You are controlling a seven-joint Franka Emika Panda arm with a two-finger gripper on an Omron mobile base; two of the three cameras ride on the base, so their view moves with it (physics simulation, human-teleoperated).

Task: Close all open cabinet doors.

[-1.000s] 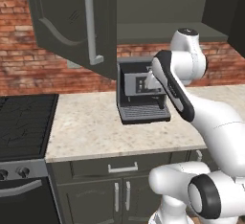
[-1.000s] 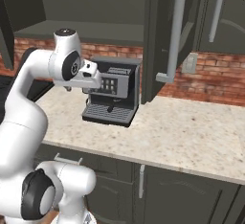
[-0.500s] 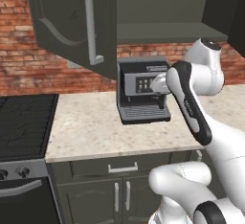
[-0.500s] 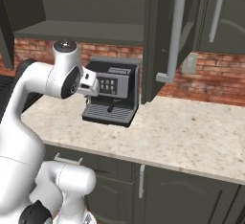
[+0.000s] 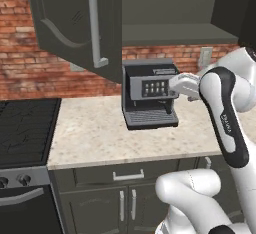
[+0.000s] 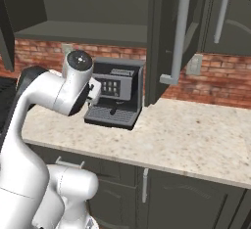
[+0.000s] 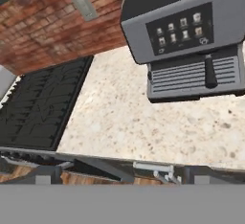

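Two cabinet doors hang open above the counter (image 5: 100, 138); my hand's state I cannot tell. Risk: swinging upward, my arm clips the espresso machine (image 5: 149, 94).

Base views flank arm, sharing coffee machine (image 5: 150, 94), hand view close

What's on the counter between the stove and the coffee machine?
Nothing: bare speckled counter runs from the stove to the coffee machine, clearest in the hand view.
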